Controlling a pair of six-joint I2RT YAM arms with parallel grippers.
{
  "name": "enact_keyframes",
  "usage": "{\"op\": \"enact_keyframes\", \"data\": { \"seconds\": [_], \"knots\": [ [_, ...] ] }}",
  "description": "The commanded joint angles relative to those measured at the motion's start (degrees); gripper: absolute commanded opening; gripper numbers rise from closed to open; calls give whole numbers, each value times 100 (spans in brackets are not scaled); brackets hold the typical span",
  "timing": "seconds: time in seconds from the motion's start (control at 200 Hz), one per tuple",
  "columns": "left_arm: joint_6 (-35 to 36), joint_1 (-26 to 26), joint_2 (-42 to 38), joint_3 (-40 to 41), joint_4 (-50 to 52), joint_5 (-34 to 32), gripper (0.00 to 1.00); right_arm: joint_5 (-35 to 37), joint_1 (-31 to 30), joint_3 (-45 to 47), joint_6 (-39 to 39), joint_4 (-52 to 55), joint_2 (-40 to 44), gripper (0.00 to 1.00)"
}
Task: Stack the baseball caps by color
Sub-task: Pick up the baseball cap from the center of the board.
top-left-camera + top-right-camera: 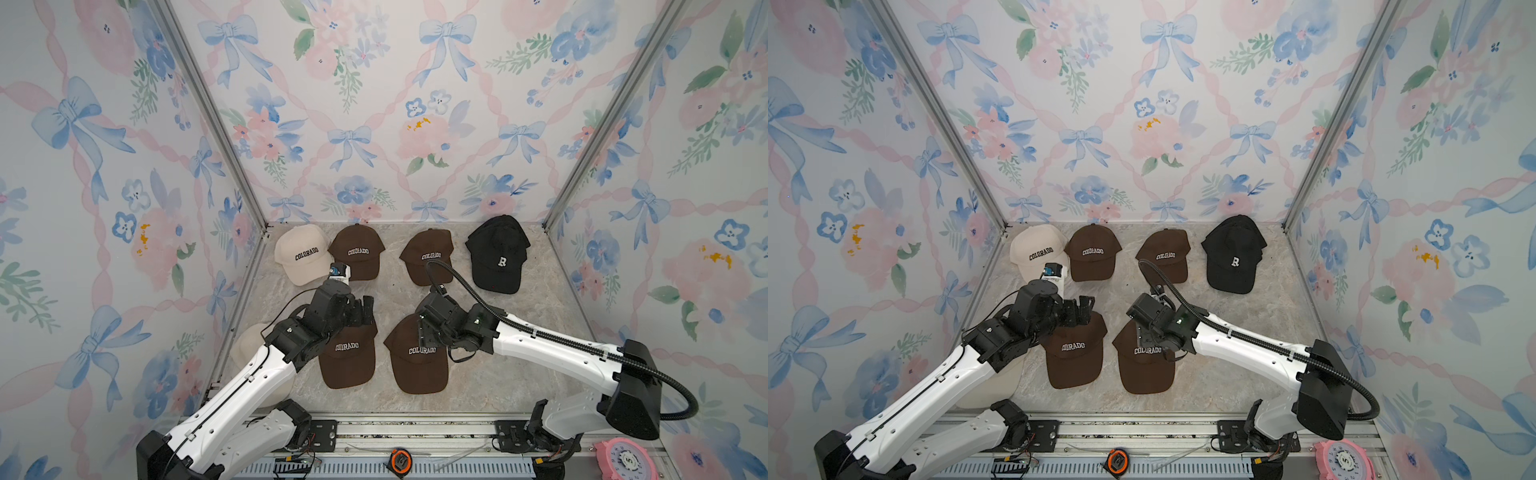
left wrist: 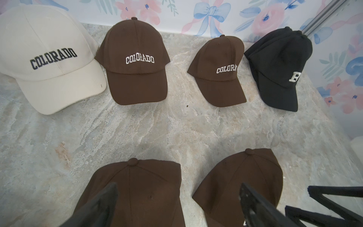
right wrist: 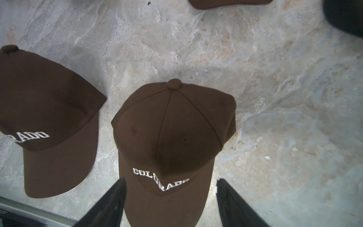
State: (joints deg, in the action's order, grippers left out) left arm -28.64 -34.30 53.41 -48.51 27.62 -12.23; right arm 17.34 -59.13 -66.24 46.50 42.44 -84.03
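Brown fabric baseball caps (image 1: 356, 253), four, lie singly on the marble tabletop (image 1: 540, 332) in both top views, two cream caps (image 1: 301, 253) apart; only the black caps (image 1: 498, 253) look stacked. Left wrist view: the left gripper (image 2: 178, 185) gapes empty above the near-left brown cap (image 2: 137, 192). Right wrist view: the right gripper (image 3: 171, 179) straddles the near-right brown cap (image 3: 170, 127), jaws wide, unclamped.

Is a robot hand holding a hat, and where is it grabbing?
Nothing is held yet. The right gripper has open jaws astride a brown cap at its front, beside the lettering. The left gripper hangs open.

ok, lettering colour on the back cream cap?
Dark, nearly black, on the cream cap; clearest in the left wrist view.
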Motion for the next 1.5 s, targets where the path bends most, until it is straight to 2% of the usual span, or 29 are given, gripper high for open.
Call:
{"op": "enact_keyframes", "data": {
  "seconds": [0.0, 0.23, 0.515, 1.1, 1.255, 1.495],
  "knots": [
    [81, 61, -187, 126, 32, 182, 98, 226, -147, 87, 346, -67, -241, 66],
    [15, 91, -478, 210, 126, 176, 98, 208, -219, -21, 496, -86, -687, 61],
    [-87, 121, -562, 228, 177, 150, 98, 103, -213, 170, 570, -278, -821, 50],
    [-98, 132, -567, 154, 253, 44, 98, -12, -193, 208, 529, -290, -931, 14],
    [-115, 134, -542, 184, 238, -35, 98, 15, -192, 154, 524, -151, -887, 0],
    [-128, 138, -508, 171, 171, -98, 98, 26, -152, -65, 428, 113, -741, 0]
  ]
}}
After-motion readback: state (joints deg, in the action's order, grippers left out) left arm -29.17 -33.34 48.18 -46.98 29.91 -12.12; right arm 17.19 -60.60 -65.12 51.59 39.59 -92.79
